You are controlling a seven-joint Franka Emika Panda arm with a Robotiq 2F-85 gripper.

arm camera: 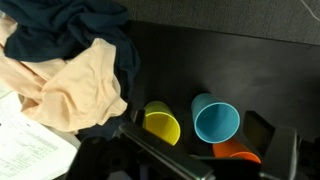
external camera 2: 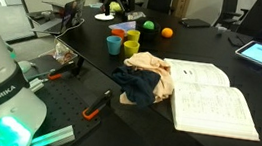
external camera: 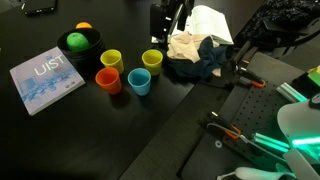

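Claw: my claw [external camera: 170, 24] hangs high over the black table [external camera: 60, 130]; its fingers are spread wide with nothing between them; in the wrist view its dark frame fills the lower edge, too blurred to pick out the fingertips
Nearest thing: a yellow cup [arm camera: 163, 126] stands upright, mouth up, just ahead of me in the wrist view; it is clear of my fingers
Beside it: the blue cup [arm camera: 216, 122] stands just beside the yellow cup; the orange cup [arm camera: 236, 153] sits close by the blue one, partly hidden behind my frame; I cannot tell whether those two touch
Fourth cup: a second yellow cup [external camera: 111, 60] stands next to the orange cup; the four make a loose square
Cloths: a cream cloth [arm camera: 70, 85] lies crumpled on a dark blue cloth [arm camera: 75, 25]; the heap lies just beside the first yellow cup
Book: an open book [external camera 2: 213, 98] lies flat against the heap, on the side away from the cups
Farther off: a black bowl [external camera: 95, 46] holds a green ball [external camera: 76, 41] and an orange ball [external camera: 84, 27] lies just beside the bowl; a thin blue booklet [external camera: 45, 80] lies near the bowl, apart from the cups
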